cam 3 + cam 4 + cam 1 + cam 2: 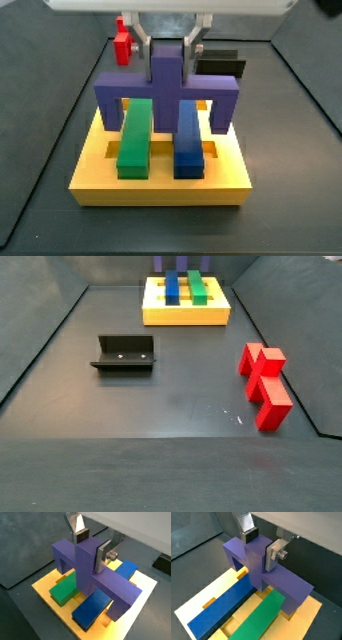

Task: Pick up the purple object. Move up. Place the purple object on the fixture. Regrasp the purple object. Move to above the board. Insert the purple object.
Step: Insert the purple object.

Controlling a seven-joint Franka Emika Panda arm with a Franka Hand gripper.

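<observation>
The purple object [113,582] [288,582] is upright, and its crossbar spans the green bar [134,140] and the blue bar [189,145] on the yellow board [160,185]. My gripper [92,546] [261,546] [164,50] is shut on its raised middle tab, with one silver finger [103,554] flat against the tab's side. All three legs hang in the air above the board. They do not sit in the slots. In a side view only the purple legs [160,264] show above the board [187,316], and the gripper is out of frame.
The black fixture [124,353] [221,65] stands on the dark floor, apart from the board, with nothing in it. A red block [265,386] [123,45] lies on the floor near one wall. Dark side walls enclose the work area.
</observation>
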